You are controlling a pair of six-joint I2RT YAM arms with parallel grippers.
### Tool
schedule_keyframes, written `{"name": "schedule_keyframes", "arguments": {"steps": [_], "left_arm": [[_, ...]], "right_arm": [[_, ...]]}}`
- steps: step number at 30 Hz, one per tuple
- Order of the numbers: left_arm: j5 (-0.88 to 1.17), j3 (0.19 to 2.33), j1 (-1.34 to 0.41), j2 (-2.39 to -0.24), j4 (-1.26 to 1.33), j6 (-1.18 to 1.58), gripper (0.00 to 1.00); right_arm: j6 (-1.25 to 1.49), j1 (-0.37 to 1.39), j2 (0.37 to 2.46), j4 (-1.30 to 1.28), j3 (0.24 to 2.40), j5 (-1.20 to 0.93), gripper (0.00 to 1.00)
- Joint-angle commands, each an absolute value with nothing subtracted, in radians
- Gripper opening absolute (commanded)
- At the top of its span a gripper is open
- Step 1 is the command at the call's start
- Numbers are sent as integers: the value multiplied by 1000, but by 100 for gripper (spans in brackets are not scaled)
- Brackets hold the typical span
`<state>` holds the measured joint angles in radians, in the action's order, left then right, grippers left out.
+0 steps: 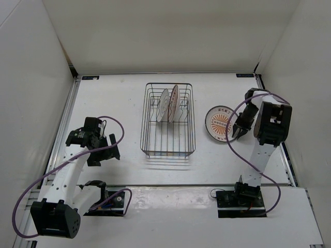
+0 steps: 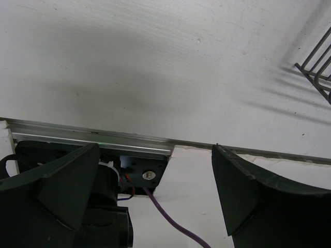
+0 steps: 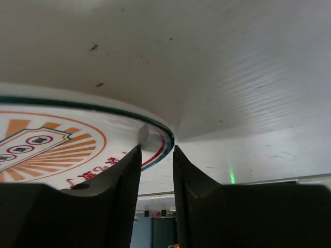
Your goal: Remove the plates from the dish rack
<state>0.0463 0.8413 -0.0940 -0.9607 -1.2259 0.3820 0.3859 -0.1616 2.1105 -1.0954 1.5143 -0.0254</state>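
Plate (image 1: 220,121) tilted beside dish rack (image 1: 168,153); right jaws narrow at rim, left jaws wide.

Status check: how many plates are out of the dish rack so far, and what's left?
Done: the orange sunburst plate lies tilted on the table right of the dish rack. In hand: the right end effector sits at that plate's rim, slightly parted. Left: two plates stand upright in the rack; the left end effector hangs open, empty.

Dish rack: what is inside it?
Inside the dish rack, a grey-motif plate and a second plate stand on edge in its far half. The second plate's face is mostly hidden.
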Motion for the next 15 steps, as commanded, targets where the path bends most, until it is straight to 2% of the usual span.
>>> {"name": "schedule_keyframes", "arguments": {"steps": [1, 9, 12, 15], "left_arm": [[64, 842, -97, -959, -1220, 380, 100], [64, 839, -97, -951, -1216, 382, 100], [63, 838, -94, -950, -1216, 380, 100], [64, 836, -97, -956, -1215, 380, 100]], "right_arm": [[377, -167, 2144, -1144, 1581, 87, 34], [354, -160, 2119, -1196, 1799, 51, 36], [370, -150, 2048, -1169, 1856, -53, 41], [405, -107, 1950, -1012, 1865, -220, 45]]}}
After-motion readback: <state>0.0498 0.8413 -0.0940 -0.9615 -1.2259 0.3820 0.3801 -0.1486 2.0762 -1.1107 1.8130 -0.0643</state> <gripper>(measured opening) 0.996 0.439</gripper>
